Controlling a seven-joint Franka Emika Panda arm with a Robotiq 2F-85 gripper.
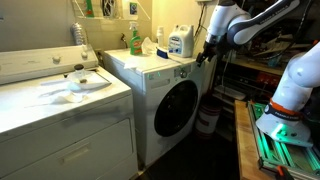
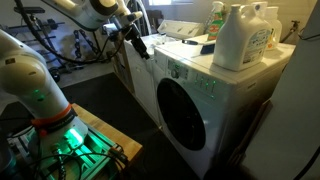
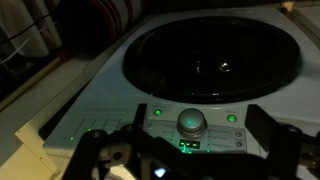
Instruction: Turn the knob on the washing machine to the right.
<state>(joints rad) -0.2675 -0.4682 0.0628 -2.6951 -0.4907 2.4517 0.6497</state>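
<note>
The white front-loading washing machine (image 1: 160, 85) stands in both exterior views (image 2: 215, 100), with its dark round door (image 3: 215, 55) filling the top of the wrist view. The knob (image 3: 192, 122) is a small grey round dial on the white control strip, between two green lights and above a lit green display. My gripper (image 3: 180, 145) is open, with one dark finger on each side of the knob and a gap on both sides. In the exterior views it hovers close in front of the washer's control strip (image 1: 207, 50) (image 2: 133, 38).
A wider white flat-topped appliance (image 1: 60, 95) stands beside the washer. Detergent bottles (image 1: 180, 40) (image 2: 240, 35) and a green bottle (image 1: 134, 40) stand on the washer's top. A white bucket (image 1: 207, 118) sits on the floor. My base stands on a green-lit bench (image 1: 285, 135).
</note>
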